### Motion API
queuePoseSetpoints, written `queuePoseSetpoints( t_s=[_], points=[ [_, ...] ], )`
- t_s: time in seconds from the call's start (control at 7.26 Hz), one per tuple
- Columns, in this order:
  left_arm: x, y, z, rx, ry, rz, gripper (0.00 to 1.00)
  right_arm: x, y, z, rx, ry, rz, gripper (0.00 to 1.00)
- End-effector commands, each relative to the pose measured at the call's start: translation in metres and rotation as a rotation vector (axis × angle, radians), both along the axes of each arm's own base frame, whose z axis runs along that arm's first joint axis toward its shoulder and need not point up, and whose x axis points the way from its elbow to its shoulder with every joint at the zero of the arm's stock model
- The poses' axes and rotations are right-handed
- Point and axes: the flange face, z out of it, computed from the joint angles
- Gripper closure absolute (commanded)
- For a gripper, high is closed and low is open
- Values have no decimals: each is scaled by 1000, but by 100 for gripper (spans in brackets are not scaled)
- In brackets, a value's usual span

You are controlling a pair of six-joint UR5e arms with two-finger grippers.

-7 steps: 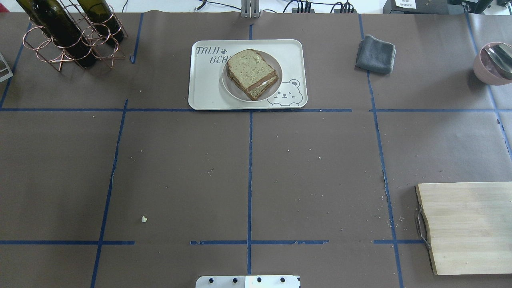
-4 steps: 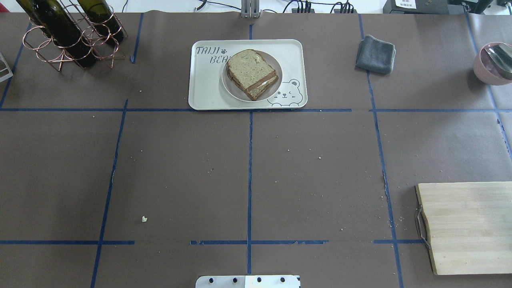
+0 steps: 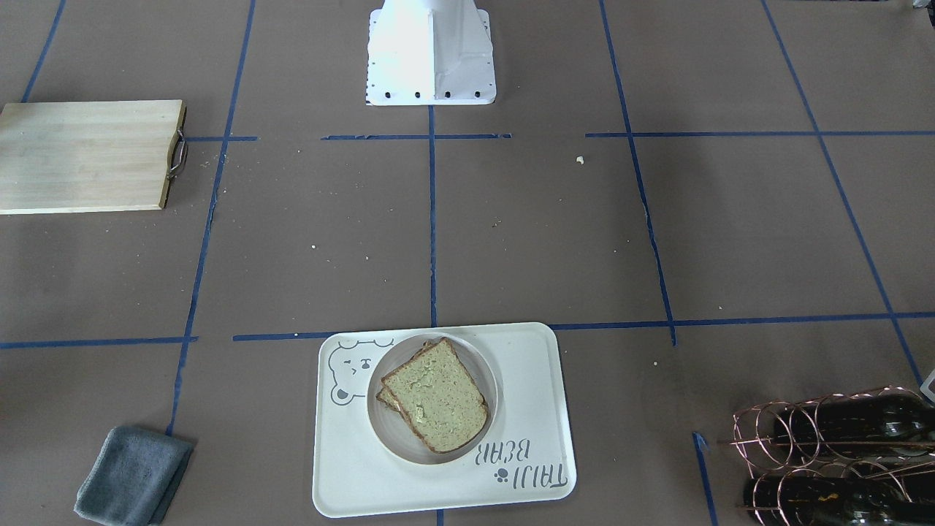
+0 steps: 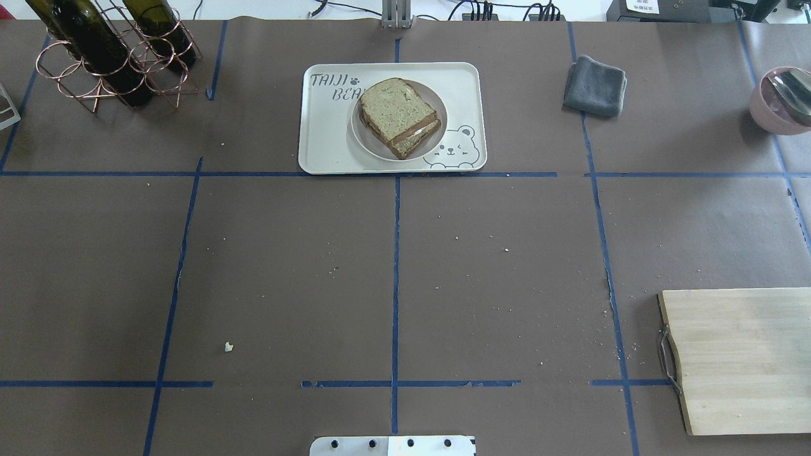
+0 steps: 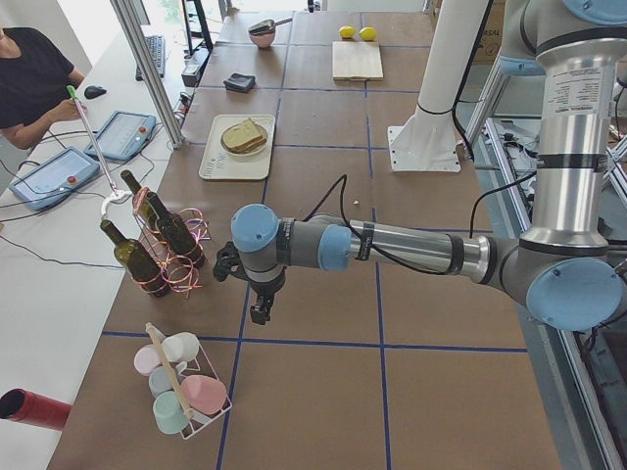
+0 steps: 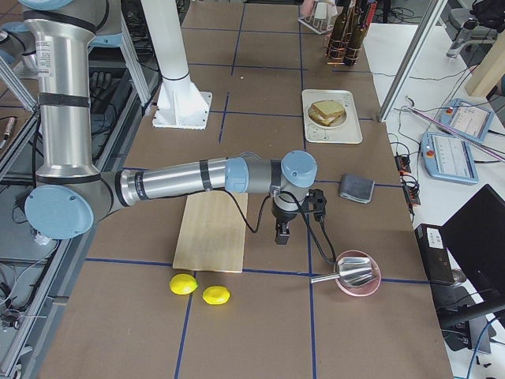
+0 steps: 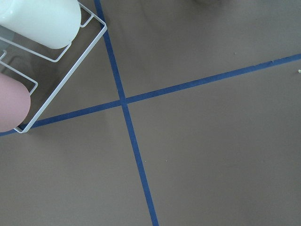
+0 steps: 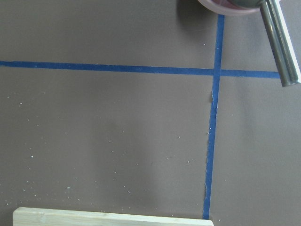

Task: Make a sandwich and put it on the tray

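The sandwich [image 4: 398,114], two greenish-beige slices with brown crust stacked slightly askew, lies on a round off-white plate [image 4: 370,147] on the cream bear tray [image 4: 323,139] at the table's far middle. A white sliver shows between the slices; the yolk is hidden. The sandwich also shows in the front-facing view [image 3: 437,398]. Both arms are off to the table's ends. My left gripper [image 5: 260,311] hangs over bare table near the wine rack. My right gripper [image 6: 282,234] hangs between the cutting board and the pink bowl. Neither holds anything visible; I cannot tell whether they are open or shut.
A wooden cutting board [image 4: 741,361] lies at the near right. A grey cloth [image 4: 595,85] and a pink bowl with a metal scoop [image 4: 782,101] are at the far right. A copper bottle rack [image 4: 114,57] stands far left. Two lemons [image 6: 201,290] and a mug rack [image 5: 181,392] lie past the ends.
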Motion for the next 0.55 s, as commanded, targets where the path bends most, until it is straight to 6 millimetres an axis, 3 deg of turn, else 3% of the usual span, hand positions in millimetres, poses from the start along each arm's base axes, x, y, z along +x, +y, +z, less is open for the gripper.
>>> queuePoseSetpoints(
  t_s=[0.0,0.41],
  points=[
    [1,3,1,0,-3,2,0,-1,-4,-9,12,-5,5,0],
    [0,3,1,0,-5,0,0,-9,-31,-39,30,-9,32,0]
  ],
)
